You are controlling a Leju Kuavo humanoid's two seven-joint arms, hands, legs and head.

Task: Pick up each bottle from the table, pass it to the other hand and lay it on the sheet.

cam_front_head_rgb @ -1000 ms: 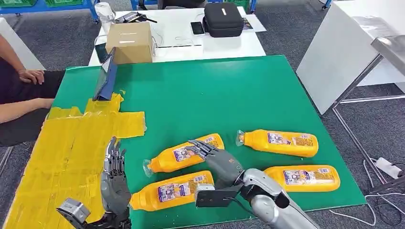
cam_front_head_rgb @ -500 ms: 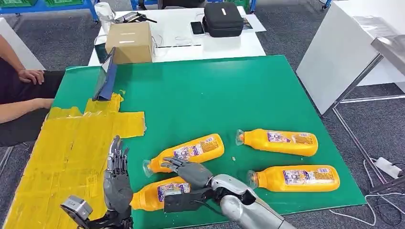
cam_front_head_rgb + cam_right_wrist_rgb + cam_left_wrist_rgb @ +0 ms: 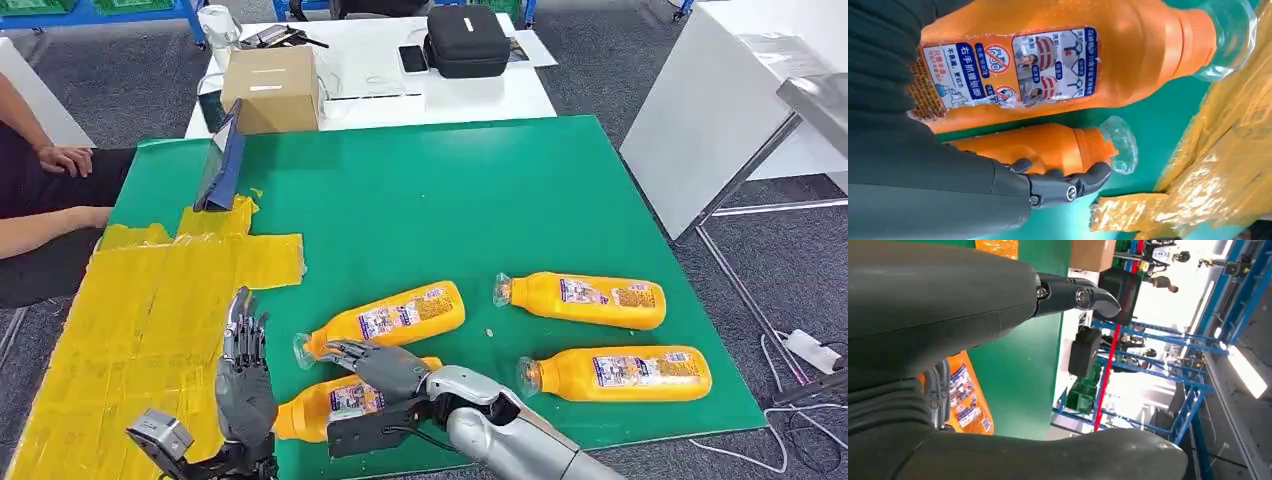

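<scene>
1. We see our right hand (image 3: 375,365) has swung leftward across the green tabletop (image 3: 450,200) since a second ago; its spread fingers now hover over the nearest bottle (image 3: 335,400), grasping nothing.
2. That bottle lies on its side at the tabletop's front edge, cap end just beside the yellow sheet (image 3: 140,310), unmoved.
3. Our left hand (image 3: 243,375) stays upright over the sheet, fingers apart, empty.
4. The three other bottles (image 3: 385,318) have not shifted.

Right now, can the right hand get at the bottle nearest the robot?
Probably yes. The right hand is over the nearest bottle, fingers spread above it, nothing between them. The second bottle lies close beside it, so the fingers may brush that one too.
</scene>
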